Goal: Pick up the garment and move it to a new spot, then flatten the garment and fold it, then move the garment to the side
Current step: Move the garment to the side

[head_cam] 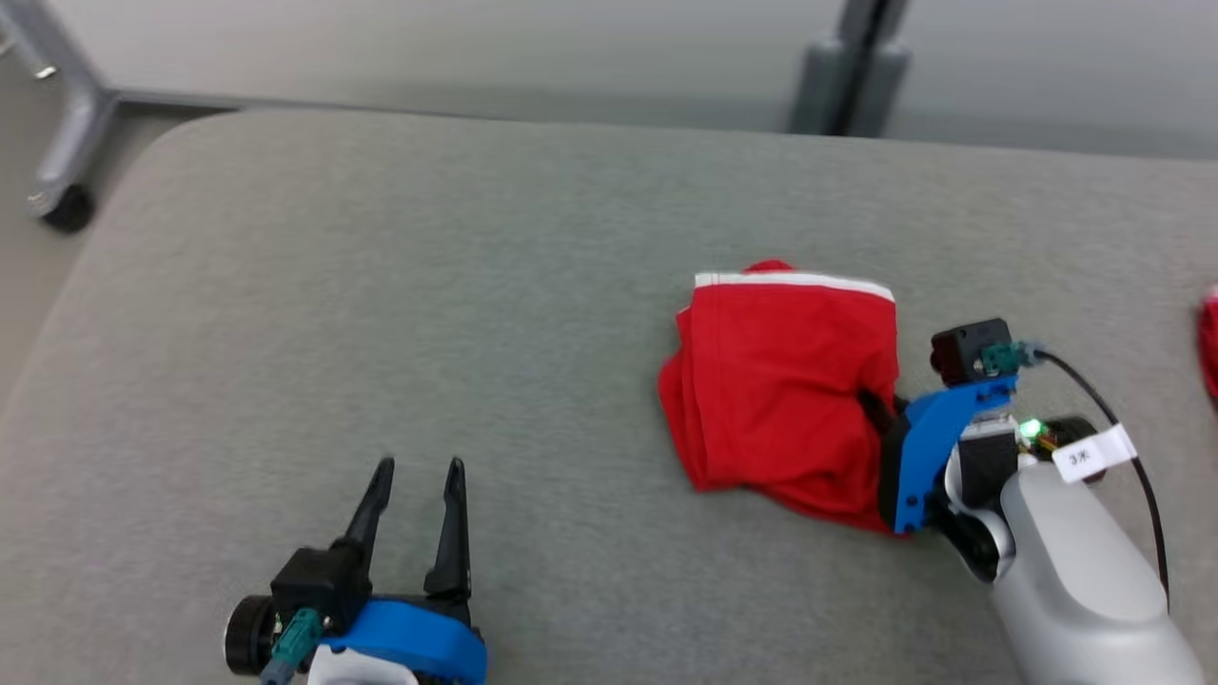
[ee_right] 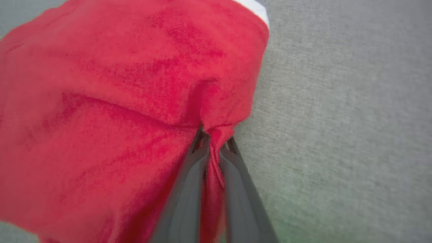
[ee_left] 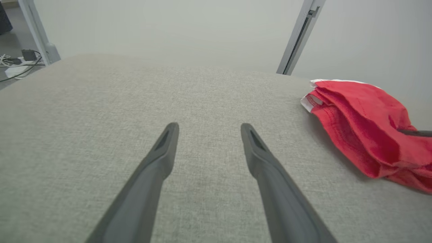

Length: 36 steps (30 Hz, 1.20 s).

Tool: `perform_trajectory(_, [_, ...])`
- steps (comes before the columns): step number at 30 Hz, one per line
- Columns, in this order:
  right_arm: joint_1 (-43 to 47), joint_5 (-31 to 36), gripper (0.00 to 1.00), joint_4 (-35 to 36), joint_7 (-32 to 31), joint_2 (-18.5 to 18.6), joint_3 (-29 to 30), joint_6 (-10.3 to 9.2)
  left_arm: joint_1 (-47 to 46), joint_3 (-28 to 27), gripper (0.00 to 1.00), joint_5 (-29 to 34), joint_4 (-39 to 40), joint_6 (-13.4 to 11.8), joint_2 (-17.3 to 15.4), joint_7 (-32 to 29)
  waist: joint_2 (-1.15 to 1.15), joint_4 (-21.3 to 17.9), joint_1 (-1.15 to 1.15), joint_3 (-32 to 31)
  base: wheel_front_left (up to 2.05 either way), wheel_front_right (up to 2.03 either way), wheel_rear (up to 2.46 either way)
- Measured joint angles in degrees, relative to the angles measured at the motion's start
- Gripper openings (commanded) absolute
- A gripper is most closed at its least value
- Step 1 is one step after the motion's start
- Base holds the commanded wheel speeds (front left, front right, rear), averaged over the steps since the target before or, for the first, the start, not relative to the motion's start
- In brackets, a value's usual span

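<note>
A red garment (head_cam: 780,376) with a white band along its far edge lies bunched on the grey padded table (head_cam: 381,285), right of centre. My right gripper (head_cam: 871,400) comes in from the garment's right side, its fingers shut on a pinched fold of the red cloth; the right wrist view shows the garment (ee_right: 118,101) squeezed between the two fingertips of the right gripper (ee_right: 214,136). At the lower left, my left gripper (head_cam: 419,471) rests open above bare table, well left of the garment. In the left wrist view the left gripper (ee_left: 207,130) is empty and the garment (ee_left: 364,128) lies at the right.
A second bit of red cloth (head_cam: 1208,347) shows at the table's right edge. Behind the table stand a grey post (head_cam: 852,67) and a wheeled frame leg (head_cam: 62,162). Cables lie on the floor (ee_left: 17,64) beyond the table's far left corner.
</note>
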<state>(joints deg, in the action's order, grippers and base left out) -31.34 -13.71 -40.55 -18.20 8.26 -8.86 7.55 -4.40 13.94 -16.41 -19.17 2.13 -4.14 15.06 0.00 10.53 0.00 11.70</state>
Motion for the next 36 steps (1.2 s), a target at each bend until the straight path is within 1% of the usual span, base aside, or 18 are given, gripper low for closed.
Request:
perform_trajectory(5, [-0.1, -0.8, 0.0, 3.5, 2.5, 1.0, -1.6, 0.0, -1.7, 0.0, 1.0, 1.0, 2.1, 0.4, 0.0, 0.0, 0.0, -7.9, 0.0, 2.9, 0.0, 0.0, 0.0])
perform_trajectory(11, [1.5, -1.2, 0.0, 9.5, 4.2, 3.5, -1.1, -0.05, -4.2, 0.5, 1.0, 2.7, 4.1, 0.9, -0.9, 0.0, 0.0, -17.9, 0.01, 6.0, 0.0, 0.0, 0.0])
perform_trajectory(15, [3.5, -1.4, 0.0, 13.5, 4.6, 3.7, -0.2, -0.05, -5.4, 1.1, 1.0, 3.4, 5.1, 0.9, -1.8, -0.3, 0.0, -23.5, 0.0, 7.4, 0.0, 0.0, 0.0])
perform_trajectory(19, [4.7, -1.3, 0.0, 15.9, 4.7, 2.5, 0.3, -0.05, -6.2, 1.4, 1.0, 3.9, 6.0, 0.9, -3.0, -1.3, 0.0, -27.6, 0.0, 8.1, 0.0, 0.0, 0.0])
perform_trajectory(23, [5.0, -1.1, 0.0, 16.9, 4.9, 1.2, 0.7, -0.05, -6.3, 1.8, 1.0, 4.0, 6.7, 1.0, -3.4, -2.1, 0.0, -29.5, 0.0, 8.1, 0.0, 0.0, 0.0])
perform_trajectory(29, [4.2, 0.0, 0.0, 17.3, 5.7, 1.4, 1.5, -0.05, -6.4, 2.1, 1.0, 4.2, 7.3, 0.9, -3.9, -2.8, 0.0, -28.8, 0.0, 8.2, 0.0, 0.0, 0.0])
perform_trajectory(32, [1.6, 0.1, 0.0, 17.5, 5.0, 3.0, 1.6, -0.05, -6.4, 2.1, 1.0, 4.2, 7.6, 0.4, -4.0, -2.9, 0.0, -27.7, 0.0, 8.3, 0.0, 0.0, 0.0])
perform_trajectory(36, [-1.6, 1.0, 0.0, 17.0, 3.0, 7.9, 2.0, -0.05, -6.3, 2.3, 1.0, 3.9, 7.8, 0.1, -4.0, -2.9, 0.0, -25.5, 0.0, 8.4, 0.0, 0.0, 0.0])
